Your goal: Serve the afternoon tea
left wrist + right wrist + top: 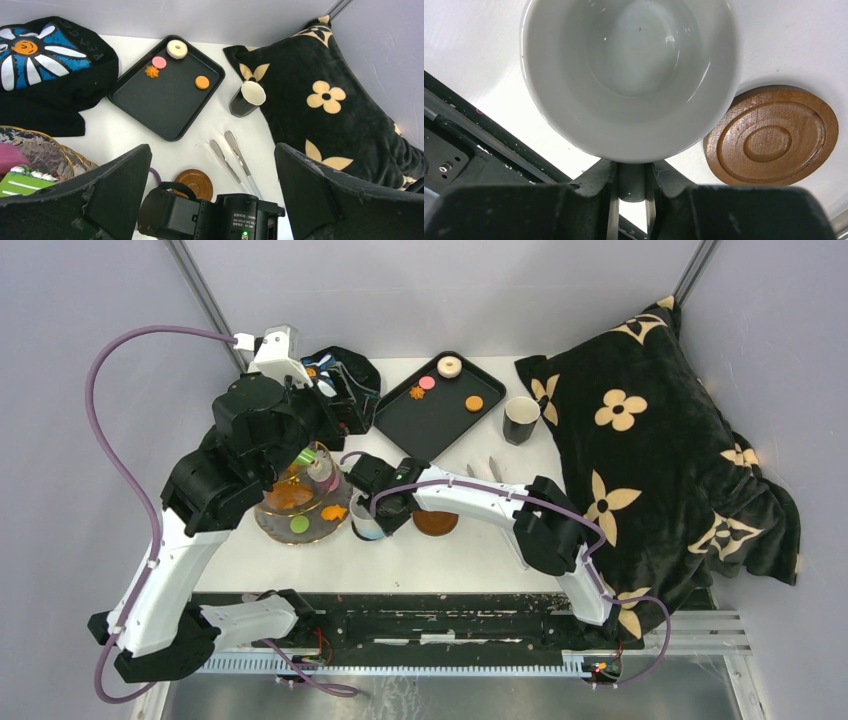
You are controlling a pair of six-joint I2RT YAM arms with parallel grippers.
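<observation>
- The white tabletop (400, 565) is bare in a strip along its near edge, in front of the stand and the saucer.
- The black blanket (650, 460) with tan flowers covers the whole right side and spills over the right edge.
- The black cloth (50, 85) with a blue-white flower fills the far-left corner.
- The black tray (435, 425) lies cornerwise at the far middle, with its left corner just beside the cloth.
- The glass stand (318, 536) is at the near left. A green pastry (299, 524) and an orange pastry (334, 511) sit on its bottom tier.
- The left claw (211, 155) hangs beyond the stand, spread wide and holding nothing.
- The right claw (631, 180) is pinched narrow on the handle of the white mug (629, 80). The mug sits between the stand and the saucer.
- The dark cup (247, 99) stands upright, squeezed between the tray's right edge and the blanket.
- The brown saucer (774, 137) lies just right of the mug. I cannot tell whether they touch.
- Two metal utensils (232, 155) lie side by side in the gap between the saucer and the blanket.
- The tray holds a white ring (177, 49), a pink round (159, 62), an orange star (152, 71) and an orange disc (202, 82). They are all towards its far side, and its near half is free.
</observation>
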